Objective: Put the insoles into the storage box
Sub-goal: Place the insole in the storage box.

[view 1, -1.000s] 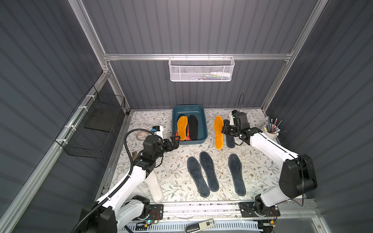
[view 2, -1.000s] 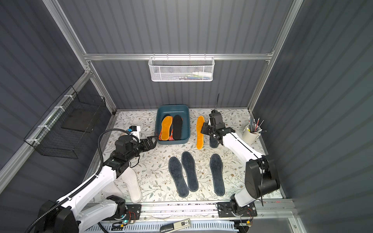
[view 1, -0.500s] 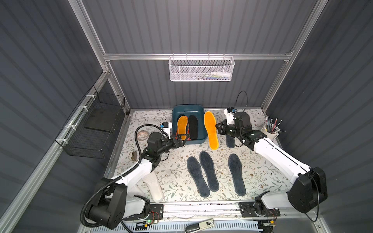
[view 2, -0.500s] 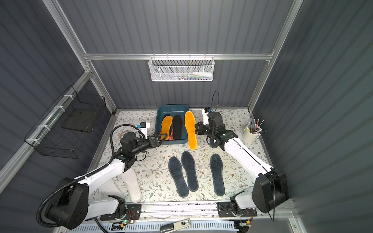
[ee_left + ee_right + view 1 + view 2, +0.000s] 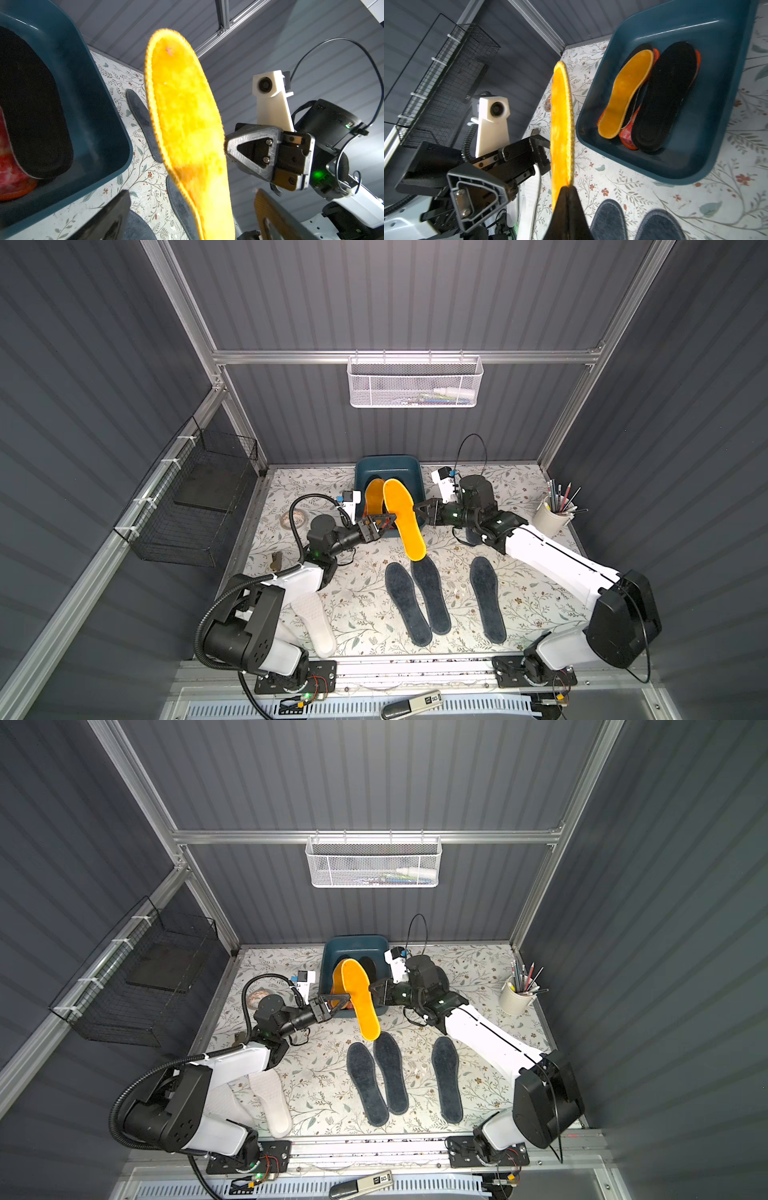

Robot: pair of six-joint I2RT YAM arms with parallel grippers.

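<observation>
**A fuzzy orange-yellow insole (image 5: 402,518) is held on edge in the air at the near rim of the shallow dark teal plastic storage box (image 5: 388,464), not yet inside.**

It is pinched at its right edge by the closed right gripper (image 5: 419,511). The left gripper (image 5: 384,522) is spread wide around its left edge, and contact cannot be told. If it is released here, the soft pad is likely to drop short, onto the dark grey-blue fuzzy insoles (image 5: 432,597) lying near. If it is lowered tilted, it may be left hanging over the rim, since an orange pad (image 5: 625,93) and a black pad (image 5: 664,93) are already stacked inside the box. A white textured insole (image 5: 313,626) is left at the near left of the floral-patterned tabletop (image 5: 365,597). Grey ribbed walls surround the table, with a white mesh basket (image 5: 413,383) hung at the far side and a black wire basket (image 5: 195,497) on the left.
</observation>
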